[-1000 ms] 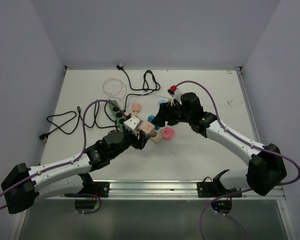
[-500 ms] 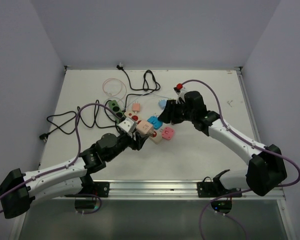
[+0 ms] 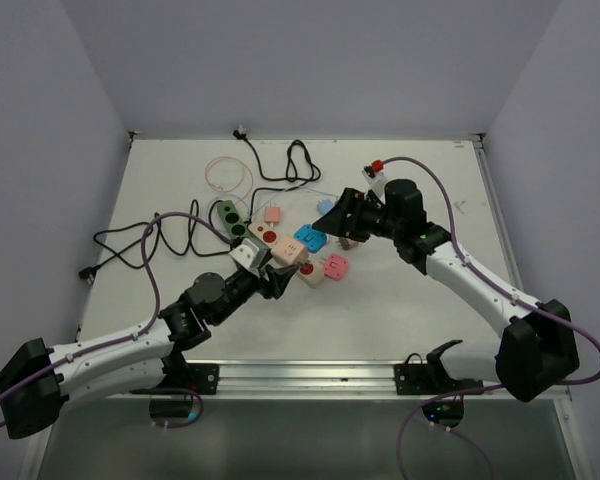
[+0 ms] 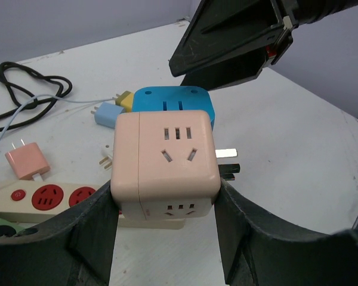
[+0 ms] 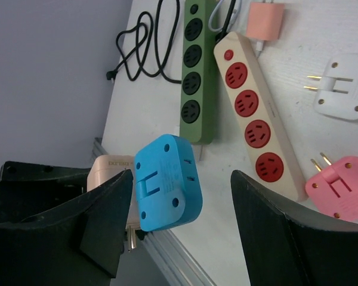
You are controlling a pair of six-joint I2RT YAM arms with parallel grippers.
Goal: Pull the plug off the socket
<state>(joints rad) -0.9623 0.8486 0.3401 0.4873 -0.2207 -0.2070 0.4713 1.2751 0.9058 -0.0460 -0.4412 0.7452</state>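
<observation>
Bright, even overhead light. Bench [image 3: 380, 310] white, evenly lit; faint soft shadows on it. Wrist views: fingers [image 4: 89, 238] well above bench dark, slightly blurred; bench surface sharp.

Beige cube [image 4: 164, 167] smooth matt plastic; prongs [image 4: 228, 154] bright metal; blue plug [image 4: 173, 101] plastic.

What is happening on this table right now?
The left gripper holds a beige cube socket clamped between its fingers. The right gripper is open and hangs close to the blue plug without touching it. The blue plug sits right behind the cube. It is not fully out of the socket.
</observation>
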